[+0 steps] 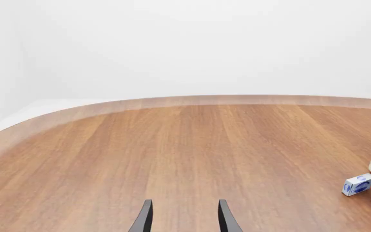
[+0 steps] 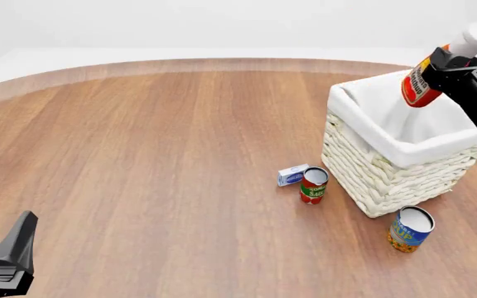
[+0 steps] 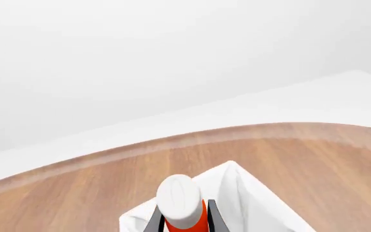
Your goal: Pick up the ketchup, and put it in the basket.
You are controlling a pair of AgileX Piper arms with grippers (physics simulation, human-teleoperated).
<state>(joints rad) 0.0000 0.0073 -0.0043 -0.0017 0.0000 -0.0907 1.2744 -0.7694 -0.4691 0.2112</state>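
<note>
The right pincer (image 2: 442,67) grips the ketchup (image 2: 422,84) below its white cap, tilted above the basket (image 2: 387,177). The left pincer (image 1: 184,217) hangs parted over the counter (image 2: 156,155), holding nothing.

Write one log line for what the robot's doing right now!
right hand: holds ketchup tilted above basket | left hand: open, idle | release: pending

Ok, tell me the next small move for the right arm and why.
Probably lower the ketchup a little, then open the fingers. The right gripper holds it tilted, in the air above the basket's white lining, so it seems placed for a drop, though a shorter fall looks safer.
</note>
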